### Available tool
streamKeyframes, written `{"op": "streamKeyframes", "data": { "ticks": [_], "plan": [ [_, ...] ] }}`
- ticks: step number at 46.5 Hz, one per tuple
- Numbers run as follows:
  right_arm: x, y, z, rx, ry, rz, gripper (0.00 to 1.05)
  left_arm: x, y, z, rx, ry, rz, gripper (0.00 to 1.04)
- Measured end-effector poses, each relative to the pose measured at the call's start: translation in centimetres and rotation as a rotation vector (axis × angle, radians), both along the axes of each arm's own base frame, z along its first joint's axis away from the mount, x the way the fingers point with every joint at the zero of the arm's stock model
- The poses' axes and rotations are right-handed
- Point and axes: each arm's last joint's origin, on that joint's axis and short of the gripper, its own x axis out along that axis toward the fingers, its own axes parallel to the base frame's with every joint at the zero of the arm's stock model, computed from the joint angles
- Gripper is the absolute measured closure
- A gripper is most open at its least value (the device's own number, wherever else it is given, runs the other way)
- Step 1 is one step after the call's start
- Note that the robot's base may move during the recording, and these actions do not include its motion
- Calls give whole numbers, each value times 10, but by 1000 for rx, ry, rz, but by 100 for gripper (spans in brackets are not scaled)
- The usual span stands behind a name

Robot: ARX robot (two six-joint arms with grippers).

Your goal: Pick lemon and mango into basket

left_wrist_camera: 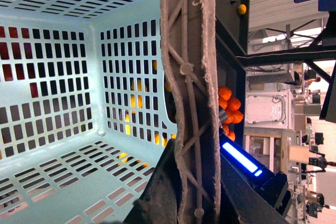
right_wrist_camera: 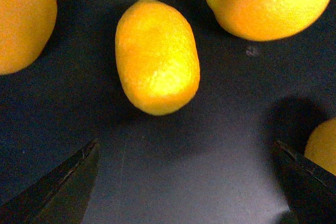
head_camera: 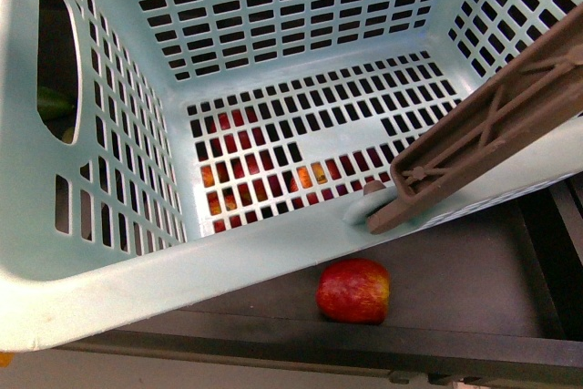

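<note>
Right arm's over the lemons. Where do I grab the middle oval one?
Take the middle lemon across its narrow waist, from straight above. Its long axis runs roughly crosswise to the closing line of the open right gripper, so the fingers meet its long sides.

Left pincer [left_wrist_camera: 193, 182] clamps the handle [left_wrist_camera: 189, 66]; right pincer [right_wrist_camera: 186, 145] hangs wide open, 2 fingers apart.

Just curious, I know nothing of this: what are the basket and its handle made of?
The basket looks like moulded plastic: pale turquoise, smooth, faintly glossy, with regular slots. The handle seems matte brown plastic too, ribbed with cross-braces, edges rough.
</note>
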Motion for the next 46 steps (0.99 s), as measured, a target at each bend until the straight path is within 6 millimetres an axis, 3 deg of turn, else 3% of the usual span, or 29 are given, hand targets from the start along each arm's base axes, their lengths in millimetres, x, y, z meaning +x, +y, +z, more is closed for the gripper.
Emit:
{"op": "streamKeyframes", "data": {
  "ticks": [19,37,41,44,46],
  "plan": [
    [48,-6,-22,66,-39,4,9,0,0,0,0,0,0,98],
    [53,-12,-40,89,-32,-43,9,0,0,0,0,0,0,98],
    [53,-12,-40,93,-33,-47,13,0,0,0,0,0,0,98],
    [54,-12,-39,93,-38,-50,26,0,0,0,0,0,0,98],
    [54,-12,-39,93,-38,-50,26,0,0,0,0,0,0,98]
  ]
}}
